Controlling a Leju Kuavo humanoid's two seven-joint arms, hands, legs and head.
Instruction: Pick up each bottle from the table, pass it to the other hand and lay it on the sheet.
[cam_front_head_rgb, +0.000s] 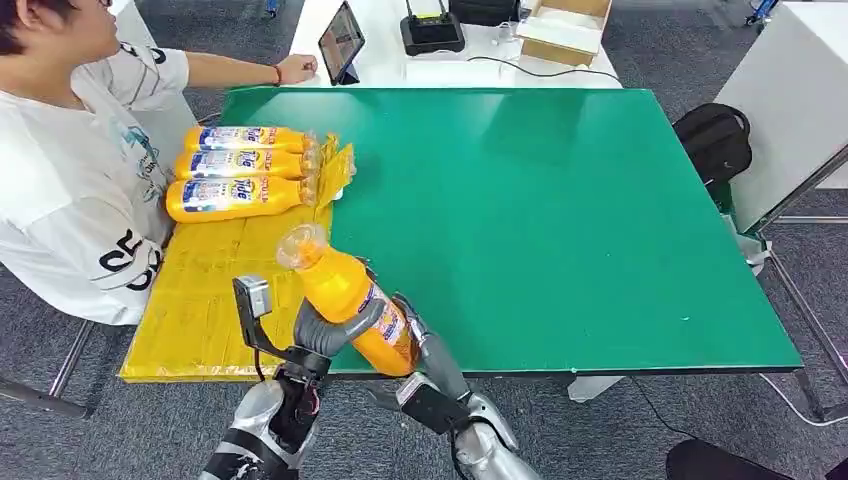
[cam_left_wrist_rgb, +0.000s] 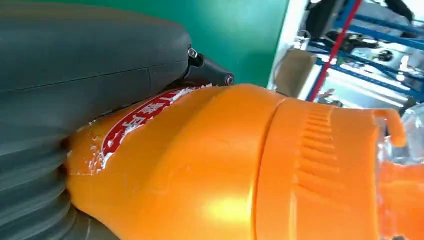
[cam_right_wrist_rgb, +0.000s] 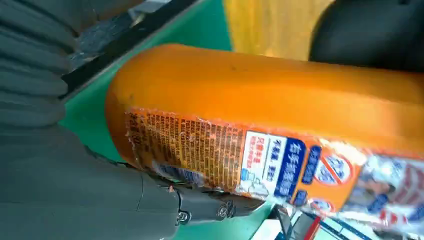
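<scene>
Both hands grip 1 orange bottle (cam_front_head_rgb: 348, 295) tilted above the green table's (cam_front_head_rgb: 560, 220) near edge, the left hand (cam_front_head_rgb: 335, 330) around its middle, the right hand (cam_front_head_rgb: 418, 335) at its base (3 bottles (cam_front_head_rgb: 240, 165) lie on the yellow sheet (cam_front_head_rgb: 200, 290)).

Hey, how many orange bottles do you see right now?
4. Three bottles lie side by side on the yellow sheet: far, middle, near. The held bottle is gripped by left hand and right hand.
</scene>
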